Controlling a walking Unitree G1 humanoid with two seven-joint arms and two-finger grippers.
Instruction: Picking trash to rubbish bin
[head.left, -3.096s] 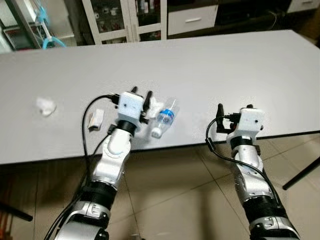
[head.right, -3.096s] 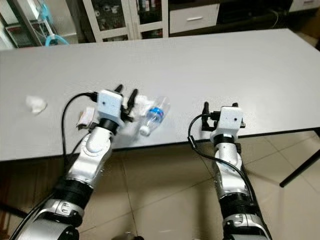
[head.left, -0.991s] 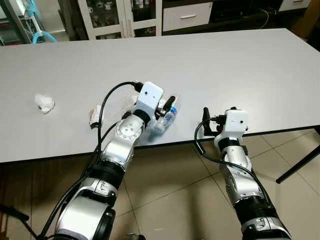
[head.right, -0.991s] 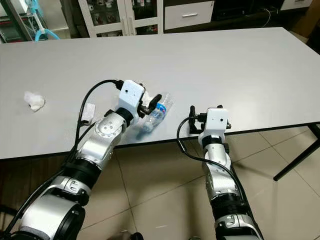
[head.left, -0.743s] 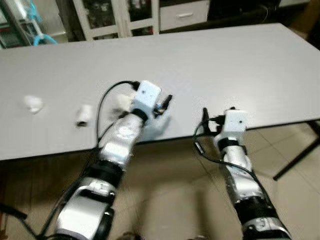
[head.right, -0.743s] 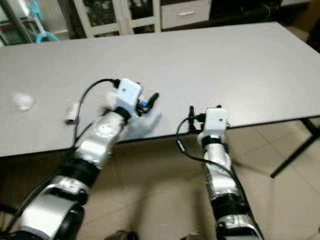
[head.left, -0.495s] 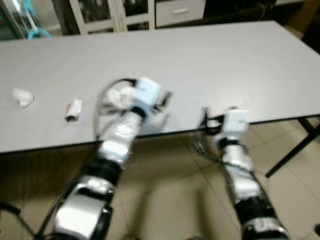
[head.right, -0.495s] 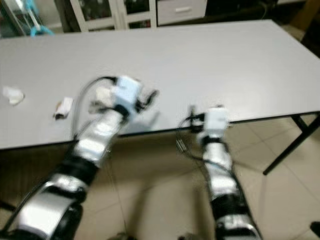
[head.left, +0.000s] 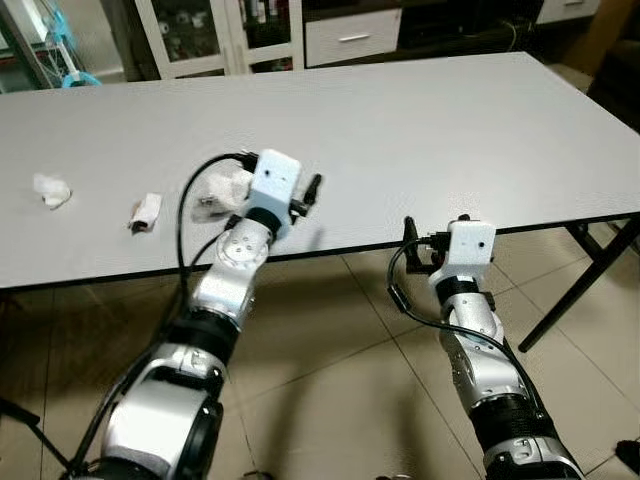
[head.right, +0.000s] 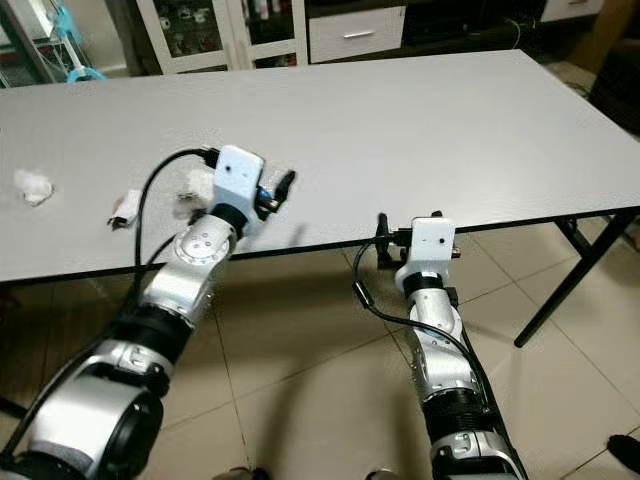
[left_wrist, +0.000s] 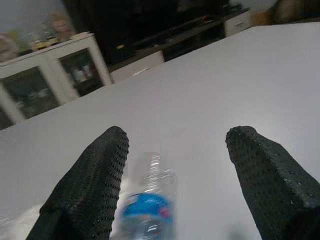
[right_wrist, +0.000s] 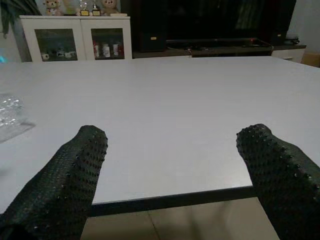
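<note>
A clear plastic bottle (left_wrist: 148, 202) with a blue label sits between the fingers of my left gripper (left_wrist: 175, 140). The jaws press its sides and hold it a little above the grey table (head.left: 450, 130). From the head, that gripper (head.left: 308, 192) hangs over the tabletop and casts a shadow below. My right gripper (head.left: 410, 236) stands open at the table's front edge with nothing between its fingers (right_wrist: 80, 160). More trash lies on the table: a crumpled white wad (head.left: 226, 187) beside my left wrist, a small wrapper (head.left: 146, 212) and a tissue ball (head.left: 50, 189) further left.
White glass-door cabinets (head.left: 200, 30) and a drawer unit stand behind the table. A black table leg (head.left: 565, 295) slants down at the right over the tiled floor (head.left: 340, 380). The right half of the table is bare.
The camera has shifted, blurring on the way. My left gripper has moved over the bottle with its jaws still open. The right arm keeps its place at the edge.
</note>
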